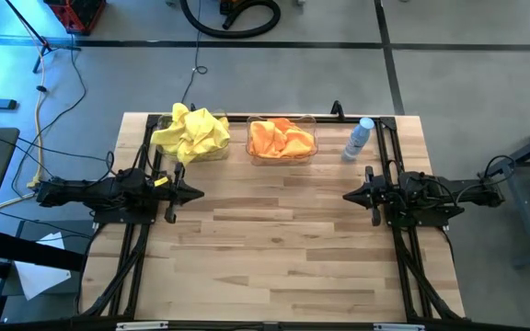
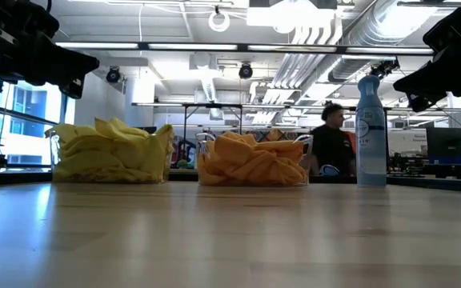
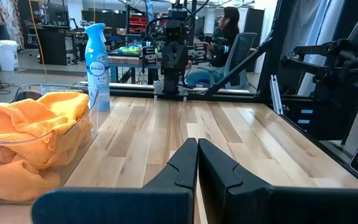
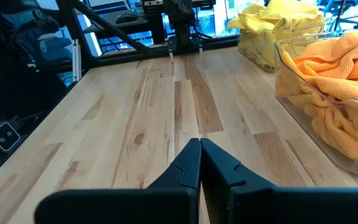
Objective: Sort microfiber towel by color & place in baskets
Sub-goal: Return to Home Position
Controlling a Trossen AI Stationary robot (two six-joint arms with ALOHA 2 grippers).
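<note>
Looking down on the table [image 1: 283,267], we found the left fingers [image 3: 180,168] pressed together on nothing, held above the table's left side. The right fingers [image 4: 184,167] were equally closed and empty above its right side. The two pairs pointed at each other and were well apart. The yellow towels [image 1: 191,134] lay heaped in one clear basket [image 2: 53,148] just beyond the left fingers, toward the table's far edge, and they spilled over its rim. The orange towels [image 1: 282,139] filled the second basket [image 4: 353,165], just beside the first and farther along that far edge, about midway between the two pairs of fingers. A spray bottle [image 1: 359,139] with a blue top stood upright beyond the right fingers, near the orange basket but apart from it. In the low view we saw a person [image 2: 330,152] in the room behind the table.
</note>
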